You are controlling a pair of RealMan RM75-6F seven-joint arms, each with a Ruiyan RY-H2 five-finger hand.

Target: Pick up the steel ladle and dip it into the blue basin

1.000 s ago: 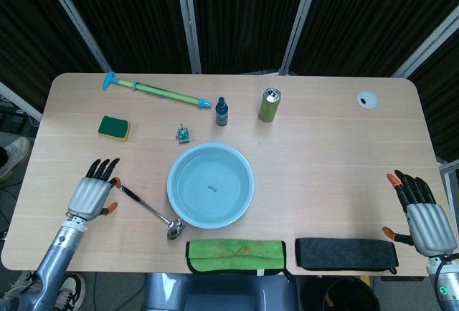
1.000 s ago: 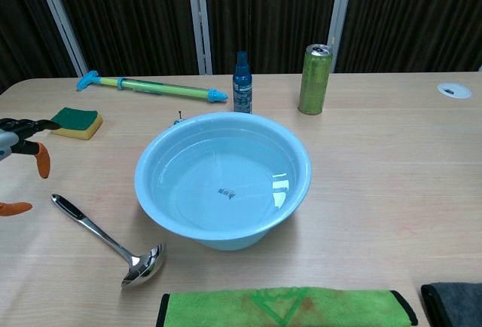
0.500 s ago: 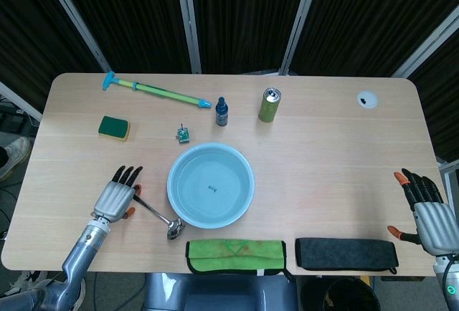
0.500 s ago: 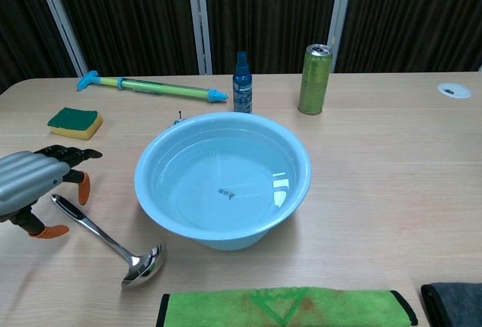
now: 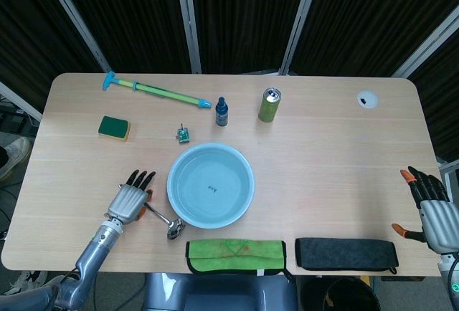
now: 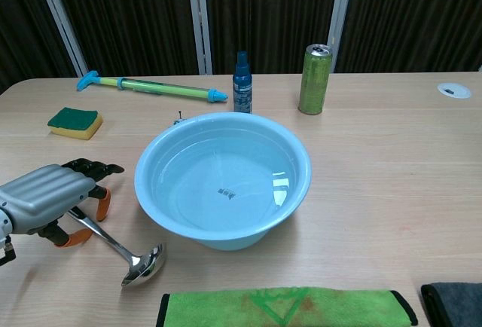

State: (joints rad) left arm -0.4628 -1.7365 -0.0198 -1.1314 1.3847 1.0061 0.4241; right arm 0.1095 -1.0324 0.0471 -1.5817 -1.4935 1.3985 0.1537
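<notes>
While the head view hides it, chest view shows left hand spread over steel ladle handle, seemingly ungripped | right hand open | blue basin just beside | green cloth near.

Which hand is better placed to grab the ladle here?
The left hand: it hovers over the handle of the steel ladle, fingers apart, beside the blue basin. The right hand sits open at the table's far right edge, well away from both.
</notes>
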